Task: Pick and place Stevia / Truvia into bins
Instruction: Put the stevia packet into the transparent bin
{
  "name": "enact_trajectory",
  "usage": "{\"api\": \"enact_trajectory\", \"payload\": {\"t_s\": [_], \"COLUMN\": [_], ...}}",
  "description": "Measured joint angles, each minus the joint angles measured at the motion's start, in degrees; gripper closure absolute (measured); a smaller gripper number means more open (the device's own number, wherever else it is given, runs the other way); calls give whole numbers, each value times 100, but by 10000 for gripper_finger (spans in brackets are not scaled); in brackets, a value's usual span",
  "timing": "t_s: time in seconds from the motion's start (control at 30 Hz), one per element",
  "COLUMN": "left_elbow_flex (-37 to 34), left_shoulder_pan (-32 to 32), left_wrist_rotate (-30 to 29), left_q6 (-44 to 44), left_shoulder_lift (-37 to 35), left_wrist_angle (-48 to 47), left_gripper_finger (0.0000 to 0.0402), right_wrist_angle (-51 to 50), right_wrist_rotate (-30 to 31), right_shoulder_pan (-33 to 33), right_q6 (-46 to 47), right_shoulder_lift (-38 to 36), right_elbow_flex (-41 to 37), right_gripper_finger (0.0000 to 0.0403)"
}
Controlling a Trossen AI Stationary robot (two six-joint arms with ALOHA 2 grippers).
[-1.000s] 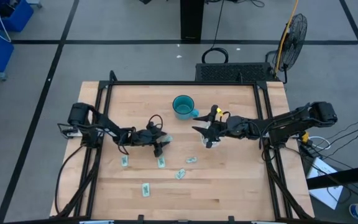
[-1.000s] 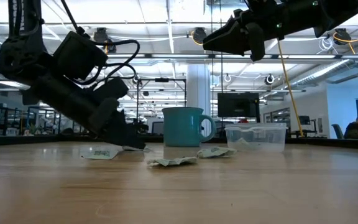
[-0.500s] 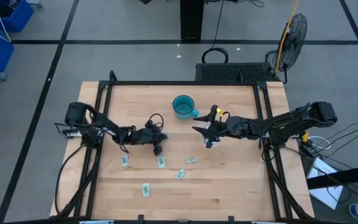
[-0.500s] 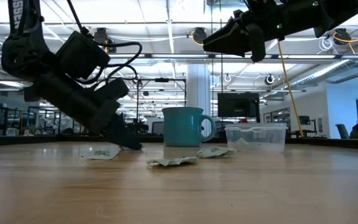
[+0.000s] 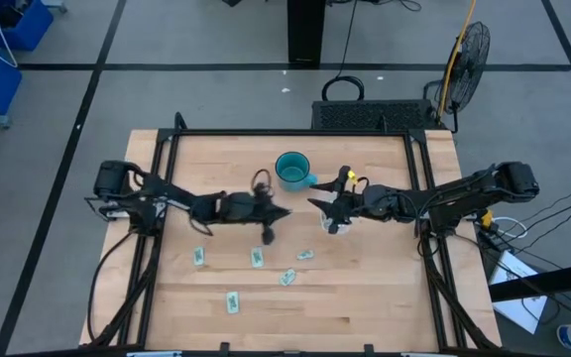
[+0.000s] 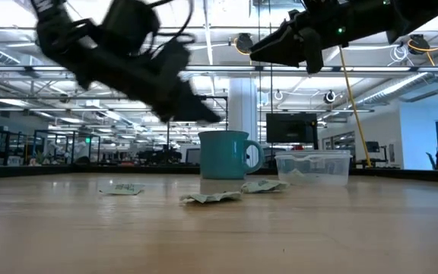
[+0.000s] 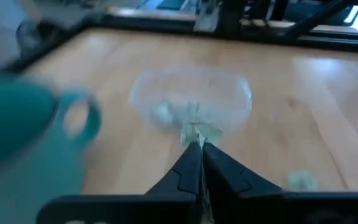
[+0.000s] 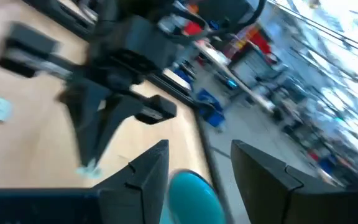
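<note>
My left gripper (image 5: 285,211) (image 6: 213,116) (image 7: 197,149) is up in the air over the middle of the table, near the teal mug (image 5: 290,170) (image 6: 225,154), and shut on a pale green and white packet. The clear bin (image 6: 312,166) (image 7: 191,102) stands ahead of it with packets lying inside. My right gripper (image 5: 321,213) (image 6: 254,52) (image 8: 197,163) hangs open above the bin and touches nothing. Several more packets (image 5: 257,259) (image 5: 287,278) (image 6: 211,197) lie flat on the table. My left gripper pinches one packet between its two fingers; the packet's free end (image 7: 199,132) sticks out past the fingertips. The fingers come from the table's left, slanting down toward the bin. The packet is lifted clear of the table.
The teal mug stands on the far side of the bin, close to both grippers. Loose packets (image 5: 198,257) (image 5: 233,301) (image 5: 305,255) lie scattered toward the near edge. Black rails (image 5: 167,149) frame the table's sides. Bare wood (image 5: 365,297) shows at the near right.
My left gripper has risen from the table top and swung right toward the mug and the bin, now shut and carrying a packet lifted clear. My right arm has kept still.
</note>
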Motion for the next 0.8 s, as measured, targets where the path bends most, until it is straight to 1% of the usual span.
{"api": "enact_trajectory", "payload": {"t_s": [0.07,0.17,0.27,0.33,0.4,0.53,0.63,0.8], "left_elbow_flex": [588,1492,2347,2865,3360,4092,4443,4533], "left_shoulder_pan": [77,217,338,387,411,413,417,417], "left_wrist_rotate": [148,353,661,869,924,811,745,619], "left_q6": [368,732,791,764,760,733,776,849], "left_shoulder_lift": [243,706,1351,1805,2228,2810,2988,2873], "left_wrist_angle": [-181,-458,-765,-1038,-1257,-1980,-2587,-3132], "left_gripper_finger": [380,385,394,393,383,345,312,258], "right_wrist_angle": [-121,-546,-1371,-1893,-2286,-2713,-2822,-2828], "right_wrist_rotate": [533,1515,2125,2283,2297,2295,2276,2265], "right_shoulder_pan": [126,399,674,796,869,931,932,932], "right_q6": [-88,-33,326,634,924,1269,1399,1294], "right_shoulder_lift": [-196,-624,-1074,-1330,-1554,-1823,-1914,-1907], "right_elbow_flex": [5,5,5,5,3,-5,-8,-128], "right_gripper_finger": [234,236,240,244,247,250,250,250]}}
